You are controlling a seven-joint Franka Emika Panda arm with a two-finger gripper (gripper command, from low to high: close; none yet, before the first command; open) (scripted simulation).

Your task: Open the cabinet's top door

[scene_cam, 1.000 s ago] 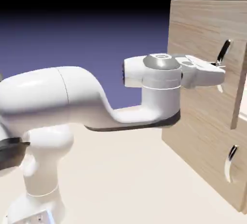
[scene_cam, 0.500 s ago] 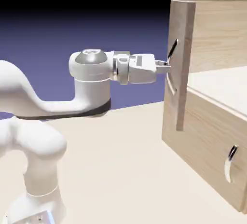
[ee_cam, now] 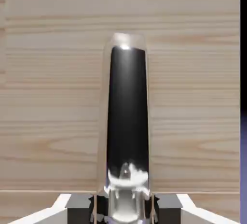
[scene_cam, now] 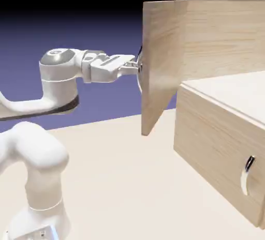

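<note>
The cabinet (scene_cam: 222, 125) of light wood grain stands at the right of the exterior view. Its top door (scene_cam: 160, 63) is swung about half-way out to the left, showing its back face and the pale interior behind it. My gripper (scene_cam: 135, 67) is shut on the door's handle (scene_cam: 139, 62) at the panel's left side, with the arm stretched level from the left. In the hand view the curved silver handle (ee_cam: 126, 121) fills the middle against the door's wood (ee_cam: 48, 97), clamped at its lower end in my gripper (ee_cam: 124, 209), whose grey fingertips (ee_cam: 79, 204) flank it.
The shorter lower panel (scene_cam: 217, 156) is closed, its small curved handle (scene_cam: 248, 174) near the right edge. The arm's white base (scene_cam: 36, 182) rises at the lower left. The beige table (scene_cam: 119, 182) lies between base and cabinet.
Over the last second the arm has pulled back to the left with the handle in its grip, and the top door has swung from nearly closed to about half open.
</note>
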